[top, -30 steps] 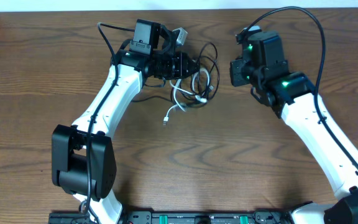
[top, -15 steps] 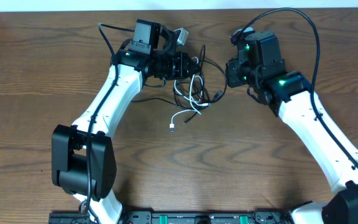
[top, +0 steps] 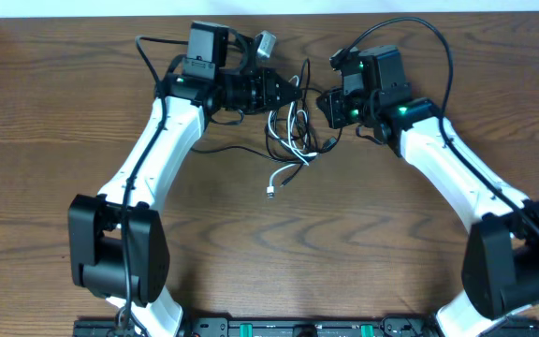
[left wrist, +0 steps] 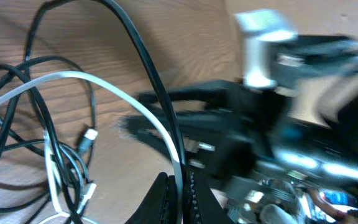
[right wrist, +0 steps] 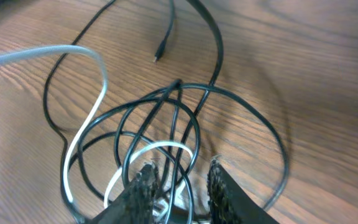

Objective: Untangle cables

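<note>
Your brown table (top: 54, 112) has both arms meeting near its far edge, about the middle of it. That is a tight spot, so the left arm (top: 162, 150) and the right arm (top: 447, 164) could bump if either one swings in more.

The left gripper (left wrist: 178, 190) is pinched together on the cables (top: 293, 131). The white cable (left wrist: 123, 93) and the black cable (left wrist: 143, 53) both run in between its fingers. If you pull with it, I think both cords will come along together and nothing will come apart.

The right gripper (right wrist: 179, 186) has its fingers apart, and many loops lie between them. If it closes here it could grab a few loops at once. Pulling then would likely make the knot tighter, not looser.

The cables sit in one messy bunch between the two grippers, by the middle of the far edge.

The little white plug (top: 270, 192) trails toward the near edge. It could catch in a loop if you drag the bunch.
</note>
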Controlling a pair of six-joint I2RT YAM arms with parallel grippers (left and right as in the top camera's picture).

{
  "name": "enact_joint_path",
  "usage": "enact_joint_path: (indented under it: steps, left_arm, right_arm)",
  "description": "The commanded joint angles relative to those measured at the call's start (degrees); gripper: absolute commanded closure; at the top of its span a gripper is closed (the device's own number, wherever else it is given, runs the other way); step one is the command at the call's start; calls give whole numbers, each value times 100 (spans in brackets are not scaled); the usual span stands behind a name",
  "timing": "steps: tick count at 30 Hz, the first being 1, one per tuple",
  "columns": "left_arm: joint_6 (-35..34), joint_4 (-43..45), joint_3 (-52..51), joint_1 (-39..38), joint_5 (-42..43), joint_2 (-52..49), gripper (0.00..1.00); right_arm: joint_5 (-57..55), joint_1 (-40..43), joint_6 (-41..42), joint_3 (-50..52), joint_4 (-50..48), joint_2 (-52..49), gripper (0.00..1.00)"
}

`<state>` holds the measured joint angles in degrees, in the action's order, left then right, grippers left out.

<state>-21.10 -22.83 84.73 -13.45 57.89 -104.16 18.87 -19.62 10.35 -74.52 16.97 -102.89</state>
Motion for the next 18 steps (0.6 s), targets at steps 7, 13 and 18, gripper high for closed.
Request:
enact_joint_path:
  steps: [7,13,18]
  left_arm:
    - [-199,260,-7,22,595,313,93]
    - [-195,260,-7,22,573,313,93]
    - [-192,260,-7,22,553,313,93]
  right_arm:
    - [566,57,741,-42,-374,-629,75]
    - [739,37,1211,-42,-634,-748,64]
    - [745,-66,1447,-42,-706,-835,59]
